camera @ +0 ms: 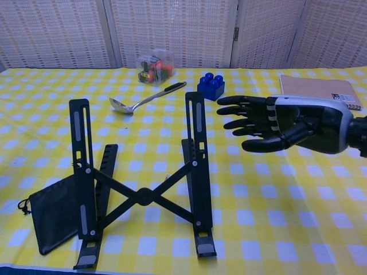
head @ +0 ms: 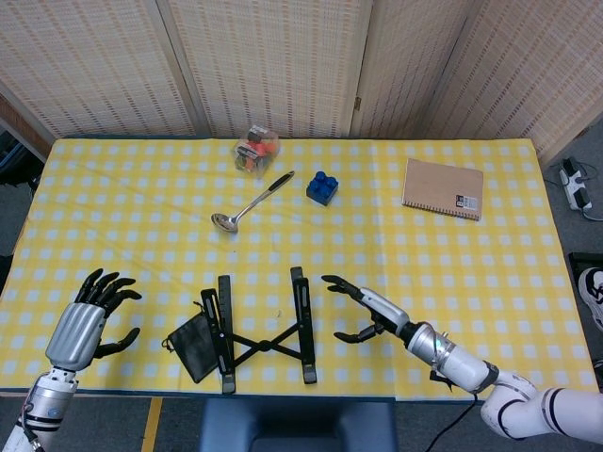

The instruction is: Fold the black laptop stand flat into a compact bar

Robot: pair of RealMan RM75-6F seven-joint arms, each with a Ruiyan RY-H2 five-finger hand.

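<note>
We see the surface (head: 471, 282) under a yellow-and-white checked cloth, with woven screens behind it. Near its front edge stands the black laptop stand (head: 263, 331) (camera: 140, 189), still unfolded: its two slotted rails rise upright and well apart, joined by a crossed brace, with the feet resting on the cloth. Under the stand's left foot lies a black drawstring pouch (head: 192, 345) (camera: 53, 220), partly covered by it. Toward the far right of the surface we find a brown spiral notebook (head: 443, 188) (camera: 319, 90) lying flat. Our right robot hand (head: 363, 306) (camera: 269, 123) hovers just beside the stand's right rail without touching it, fingers spread and holding nothing. Our left robot hand (head: 87, 320) appears only in the head view, at the front left corner, well apart from the stand, fingers splayed and likewise empty. Beyond the stand lies a metal ladle with a black handle (head: 250, 202) (camera: 146, 97); behind it sits a clear box of small orange and dark parts (head: 256, 149) (camera: 153, 66), and near that a blue toy brick (head: 322, 186) (camera: 211, 86).
</note>
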